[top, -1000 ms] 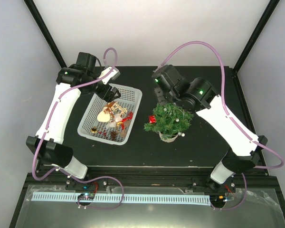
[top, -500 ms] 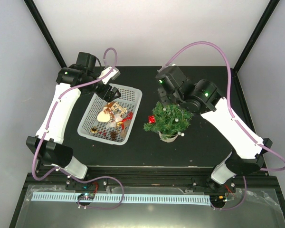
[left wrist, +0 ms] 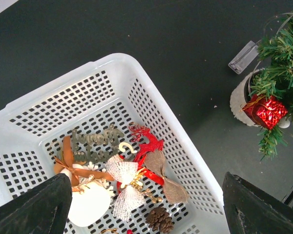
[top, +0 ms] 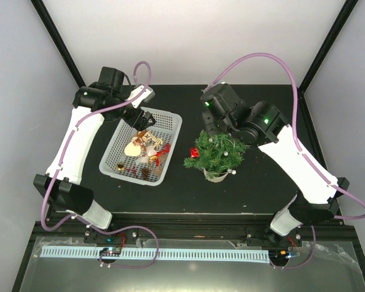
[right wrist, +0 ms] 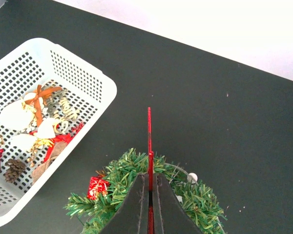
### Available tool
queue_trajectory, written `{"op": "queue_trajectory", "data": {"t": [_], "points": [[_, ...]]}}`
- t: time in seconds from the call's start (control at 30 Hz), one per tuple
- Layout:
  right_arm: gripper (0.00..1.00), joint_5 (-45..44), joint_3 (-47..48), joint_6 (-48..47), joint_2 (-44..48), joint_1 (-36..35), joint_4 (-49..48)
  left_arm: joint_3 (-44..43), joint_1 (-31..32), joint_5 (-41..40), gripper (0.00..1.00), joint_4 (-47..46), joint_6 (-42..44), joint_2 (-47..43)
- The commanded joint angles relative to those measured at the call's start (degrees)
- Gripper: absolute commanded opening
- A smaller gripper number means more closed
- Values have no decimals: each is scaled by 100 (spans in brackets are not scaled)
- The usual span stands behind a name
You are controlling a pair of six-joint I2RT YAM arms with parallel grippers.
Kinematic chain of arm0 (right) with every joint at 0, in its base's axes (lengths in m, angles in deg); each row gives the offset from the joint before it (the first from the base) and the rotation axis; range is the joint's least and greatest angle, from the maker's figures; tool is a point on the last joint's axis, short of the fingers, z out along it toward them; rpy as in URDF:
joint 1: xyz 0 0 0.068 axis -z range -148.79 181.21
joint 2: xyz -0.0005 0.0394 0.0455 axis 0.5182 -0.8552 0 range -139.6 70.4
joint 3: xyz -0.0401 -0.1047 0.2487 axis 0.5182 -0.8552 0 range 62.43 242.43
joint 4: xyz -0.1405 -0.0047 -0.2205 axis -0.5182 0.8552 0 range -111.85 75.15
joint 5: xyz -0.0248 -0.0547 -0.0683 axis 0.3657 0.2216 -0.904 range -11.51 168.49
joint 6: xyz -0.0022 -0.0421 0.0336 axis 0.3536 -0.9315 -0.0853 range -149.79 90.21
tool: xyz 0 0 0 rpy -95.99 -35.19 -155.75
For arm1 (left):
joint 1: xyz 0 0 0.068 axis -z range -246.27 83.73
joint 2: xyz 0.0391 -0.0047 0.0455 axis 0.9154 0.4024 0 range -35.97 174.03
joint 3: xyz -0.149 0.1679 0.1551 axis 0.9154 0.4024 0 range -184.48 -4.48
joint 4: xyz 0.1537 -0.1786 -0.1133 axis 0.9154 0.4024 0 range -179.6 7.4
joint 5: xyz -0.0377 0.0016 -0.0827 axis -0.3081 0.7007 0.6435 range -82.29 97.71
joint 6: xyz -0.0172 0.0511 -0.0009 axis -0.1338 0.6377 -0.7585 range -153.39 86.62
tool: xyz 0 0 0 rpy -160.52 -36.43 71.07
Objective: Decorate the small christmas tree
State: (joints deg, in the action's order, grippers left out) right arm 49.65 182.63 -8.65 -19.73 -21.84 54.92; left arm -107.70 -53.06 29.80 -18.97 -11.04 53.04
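The small christmas tree (top: 222, 155) stands in a whitish pot (left wrist: 240, 100) right of the white mesh basket (top: 174, 146). It carries a red gift-box ornament (right wrist: 96, 187) and white beads (right wrist: 192, 177). My right gripper (right wrist: 149, 178) is shut on a thin flat red ornament (right wrist: 149, 131), seen edge-on. It holds the ornament just above the tree's top (right wrist: 127, 170). My left gripper (left wrist: 146, 195) is open and empty, hovering over the basket's far end (top: 145, 120). Under it lie a white mesh bow (left wrist: 123, 187), a burlap bow (left wrist: 167, 178) and a red reindeer (left wrist: 147, 141).
The basket also holds a pine cone (left wrist: 158, 219), a gold word sign (left wrist: 93, 144), a white bauble (left wrist: 90, 209) and an orange ribbon (left wrist: 68, 161). A small clear box (left wrist: 243, 57) lies by the pot. Black table surface surrounds both.
My right wrist has shifted slightly toward the far right over the tree, still holding the red ornament. The left arm has not moved.
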Motion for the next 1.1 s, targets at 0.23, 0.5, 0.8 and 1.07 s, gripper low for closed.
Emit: {"op": "queue_trajectory", "data": {"t": [0.23,0.5,0.8,1.07], "points": [[1,225,82,78,54,-25,149,-48,41,-60,85,-66,-38,-28],[1,219,-111,108,113,-22,100,-49,50,-48,85,-63,-37,-33],[1,-8,-30,32,153,-29,-65,-49,59,-58,85,-58,-37,-33],[1,-21,-33,30,170,-29,-112,-40,59,-62,85,-55,-29,-20]]}}
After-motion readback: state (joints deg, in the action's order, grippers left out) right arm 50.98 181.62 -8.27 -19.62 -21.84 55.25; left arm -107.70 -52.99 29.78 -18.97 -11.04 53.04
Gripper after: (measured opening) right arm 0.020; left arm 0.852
